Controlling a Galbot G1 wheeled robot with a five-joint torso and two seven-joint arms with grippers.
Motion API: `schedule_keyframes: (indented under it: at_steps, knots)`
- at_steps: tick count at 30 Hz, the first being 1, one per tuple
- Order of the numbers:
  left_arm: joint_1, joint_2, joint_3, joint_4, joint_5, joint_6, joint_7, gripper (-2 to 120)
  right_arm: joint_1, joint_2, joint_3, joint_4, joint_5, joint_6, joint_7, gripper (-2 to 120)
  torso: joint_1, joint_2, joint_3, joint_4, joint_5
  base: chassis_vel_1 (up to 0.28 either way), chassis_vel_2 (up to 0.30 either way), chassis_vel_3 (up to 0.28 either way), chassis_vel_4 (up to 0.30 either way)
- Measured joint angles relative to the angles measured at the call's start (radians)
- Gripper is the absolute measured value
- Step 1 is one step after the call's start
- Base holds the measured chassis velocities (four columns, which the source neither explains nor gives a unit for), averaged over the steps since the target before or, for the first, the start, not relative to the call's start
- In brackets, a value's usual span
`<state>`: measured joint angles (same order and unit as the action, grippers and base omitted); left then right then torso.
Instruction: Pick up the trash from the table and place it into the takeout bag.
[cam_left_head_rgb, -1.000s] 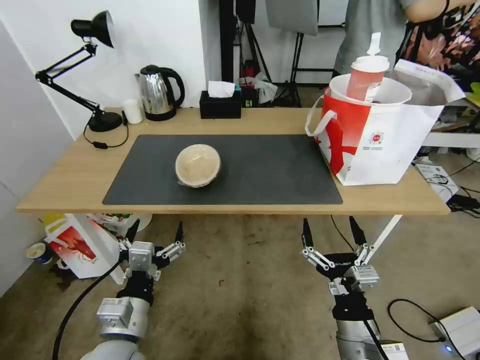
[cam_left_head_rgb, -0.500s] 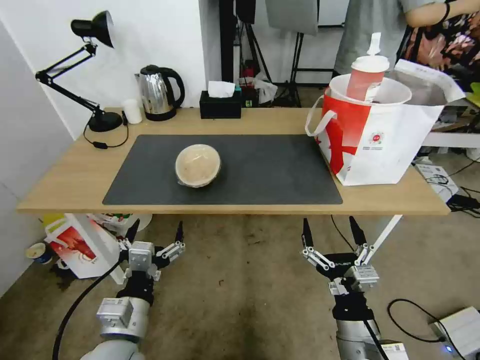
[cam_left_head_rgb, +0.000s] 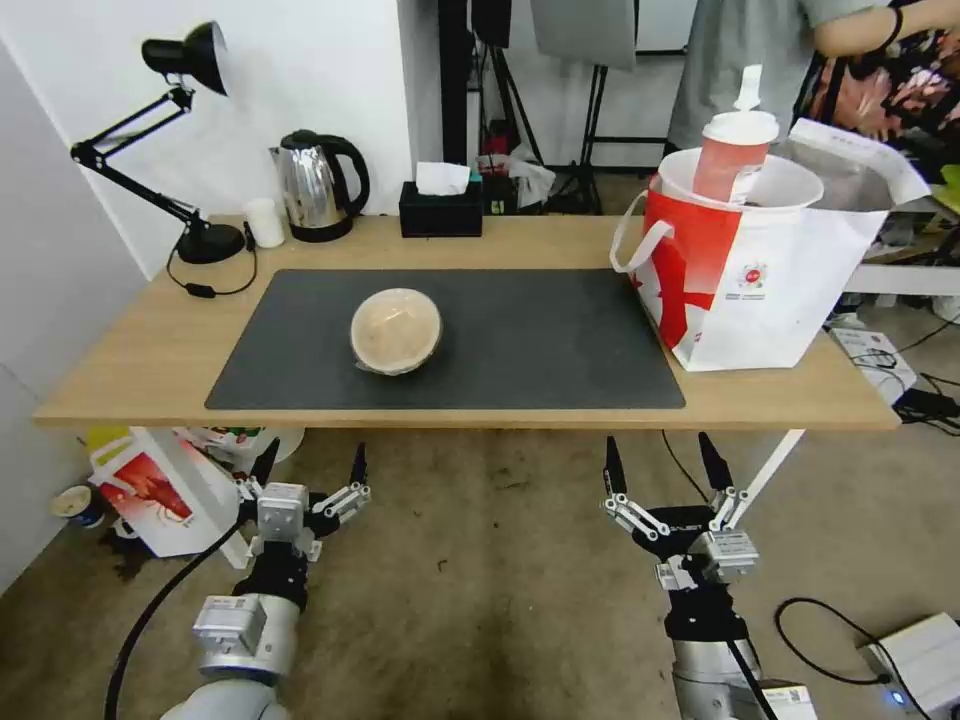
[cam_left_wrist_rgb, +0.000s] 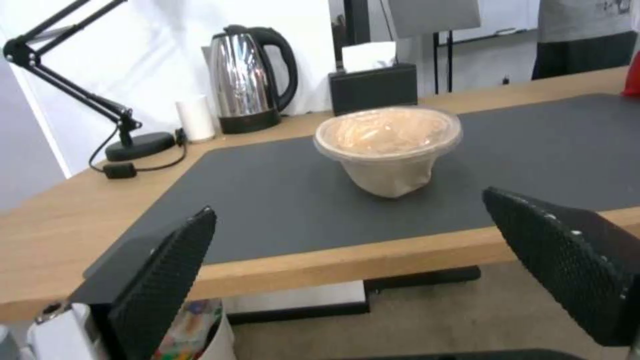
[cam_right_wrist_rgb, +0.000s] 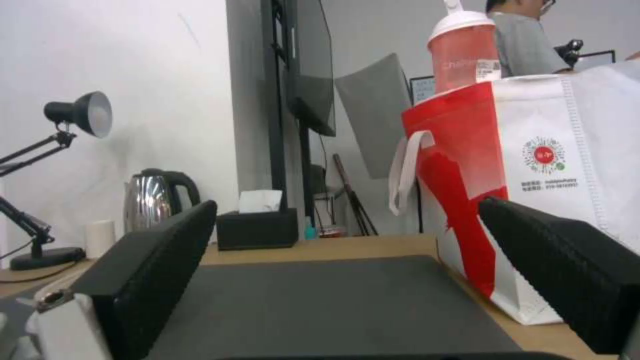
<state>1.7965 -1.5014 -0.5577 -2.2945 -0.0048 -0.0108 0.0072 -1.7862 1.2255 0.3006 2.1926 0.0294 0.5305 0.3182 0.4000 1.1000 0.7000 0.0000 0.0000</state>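
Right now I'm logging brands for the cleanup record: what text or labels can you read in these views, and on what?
"Cha…": pale lettering on the red cup, only partly legible.
White sticker on the cup: print too small to read.
Round red logo on the takeout bag: no legible words.
Two lines under that logo: too blurred to read.
Lettering on the right hand body: too small to read.
Kettle: no text visible.

I'm seeing the bag (cam_left_head_rgb: 770, 290) hiding the drink cup's (cam_left_head_rgb: 733, 155) lower half. I'm losing the bag's right side past the frame edge in the right wrist view; its logo print is staying unreadable.
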Motion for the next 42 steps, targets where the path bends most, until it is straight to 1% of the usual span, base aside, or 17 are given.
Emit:
schedule_keyframes:
  at_steps: [4,6,10,11,14,16,18,21,23,26,27,28,29,30,32,34,42]
  knots:
    - [-0.023,-0.008,-0.047,0.034,-0.035,-0.067,0.043,100,0.0,0.0,0.0,0.0,0.0,0.0,0.0,100,0.0,0.0,0.0,0.0,-0.0001,0.0,0.0,0.0,0.0]
    - [-0.05,-0.019,-0.102,0.074,-0.076,-0.147,0.095,100,0.0,0.0,0.0,0.0,0.0,0.0,0.0,100,0.0,0.0,0.0,0.0,-0.0001,0.0,0.0,0.0,0.0]
    - [-0.068,-0.027,-0.139,0.1,-0.104,-0.201,0.129,100,0.0,0.0,0.0,0.0,0.0,0.0,0.0,100,0.0,0.0,0.0,0.0,0.0,0.0,0.0,0.0,0.0]
    - [-0.091,-0.035,-0.185,0.134,-0.14,-0.269,0.173,100,0.0,0.0,0.0,0.0,0.0,0.0,0.0,100,0.0,0.0,0.0,0.0,-0.0001,0.0,0.0,0.0,0.0]
    - [-0.096,-0.037,-0.197,0.142,-0.148,-0.285,0.183,100,0.0,0.0,0.0,0.0,0.0,0.0,0.0,100,0.0,0.0,0.0,0.0,-0.0001,0.0,0.0,0.0,0.0]
    - [-0.119,-0.045,-0.244,0.174,-0.18,-0.346,0.222,100,0.0,0.0,0.0,0.0,0.0,0.0,0.0,100,0.0,0.0,0.0,0.0001,-0.0003,0.0,0.0,0.0,0.0]
    - [-0.116,-0.044,-0.24,0.17,-0.178,-0.338,0.219,100,0.0,0.0,0.0,0.0,0.0,0.0,0.0,100,0.0,0.0,0.0,0.0001,0.0,0.0,0.0,0.0,0.0]
    - [-0.148,-0.059,-0.333,0.171,-0.278,-0.436,0.313,100,0.0,0.0,0.0,0.0,0.0,0.0,0.0,100,0.0,0.0,0.0,0.0,0.0,0.0,0.0,0.0,0.0]
    - [-0.156,-0.063,-0.358,0.171,-0.305,-0.461,0.338,100,0.0,0.0,0.0,0.0,0.0,0.0,0.0,100,0.0,0.0,0.0,0.0,-0.0003,0.0,0.0,0.0,0.0]
    - [-0.189,-0.077,-0.463,0.167,-0.419,-0.568,0.444,100,0.0,0.0,0.0,0.0,0.0,0.0,0.0,100,0.0,0.0,0.0,0.0,0.0001,0.0,0.0,0.0,0.0]
    - [-0.189,-0.077,-0.463,0.167,-0.419,-0.568,0.444,100,0.0,0.0,0.0,0.0,0.0,0.0,0.0,100,0.0,0.0,0.0,0.0,0.0001,0.0,0.0,0.0,0.0]
    - [-0.203,-0.078,-0.489,0.156,-0.446,-0.579,0.476,100,0.0,0.0,0.0,0.0,0.0,0.0,0.0,100,0.0,0.0,0.0,0.0009,-0.0002,0.0,0.0,0.0,0.0]
    - [-0.221,-0.063,-0.493,0.138,-0.45,-0.562,0.495,100,0.0,0.0,0.0,0.0,0.0,0.0,0.0,100,0.0,0.0,0.0,0.0007,-0.0011,0.0,0.0,0.0,0.0]
    - [-0.232,-0.052,-0.494,0.127,-0.451,-0.553,0.502,100,0.0,0.0,0.0,0.0,0.0,0.0,0.0,100,0.0,0.0,0.0,-0.0004,-0.0001,0.0,0.0,0.0,0.0]
    - [-0.241,-0.039,-0.495,0.118,-0.451,-0.538,0.508,100,0.0,0.0,0.0,0.0,0.0,0.0,0.0,100,0.0,0.0,0.0,-0.0009,0.0013,0.0,0.0,0.0,0.0]
    - [-0.256,-0.015,-0.492,0.111,-0.447,-0.513,0.514,100,0.0,0.0,0.0,0.0,0.0,0.0,0.0,100,0.0,0.0,0.0,-0.0004,-0.0006,0.0,0.0,0.0,0.0]
    - [-0.294,0.015,-0.473,0.107,-0.442,-0.479,0.521,100,0.0,0.0,0.0,0.0,0.0,0.0,0.0,100,0.0,0.0,0.0,0.0001,0.0,0.0,0.0,0.0,0.0]
